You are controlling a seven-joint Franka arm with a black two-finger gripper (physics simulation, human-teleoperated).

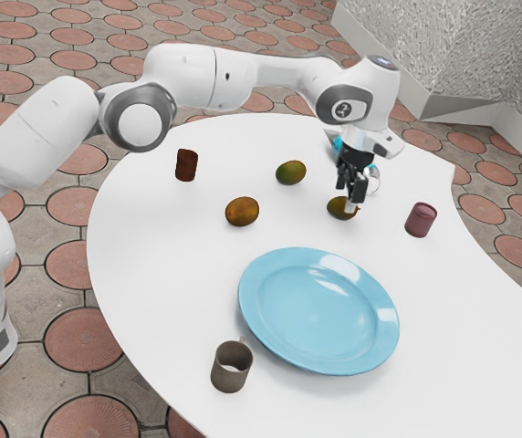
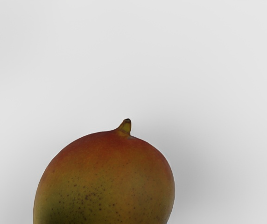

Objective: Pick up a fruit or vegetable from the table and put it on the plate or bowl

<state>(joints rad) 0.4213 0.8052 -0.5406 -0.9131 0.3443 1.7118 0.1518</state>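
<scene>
White, round-edged surface over a floor of round terracotta tiles. On it, counted: three mangoes, one plate, three cups.

First mango lying in the far half of the surface, toward the exterior view's right, directly under the end effector and partly hidden by it. Whether clenched on the fruit or released: cannot tell. Seen from the wrist, same first mango just beneath the hand, short stem stub pointing up, red blush on top fading to speckled yellow-green, soft shadow beside it on the white top.

Second mango nearer the far edge, apart from the first. Third mango toward the middle, apart from both. Pale blue plate in the near half, nothing lying on it, apart from all three fruits.

Brown cup upright near the far edge at the exterior view's left. Maroon cup upright toward the right edge, near the first mango but not touching. Grey mug upright by the near edge, just beside the plate's rim.

White arm entering from the exterior view's left, bent at a grey elbow joint, forearm stretched level above the far edge, wrist folded sharply down, end effector hanging vertical, tip low at the fruit.
</scene>
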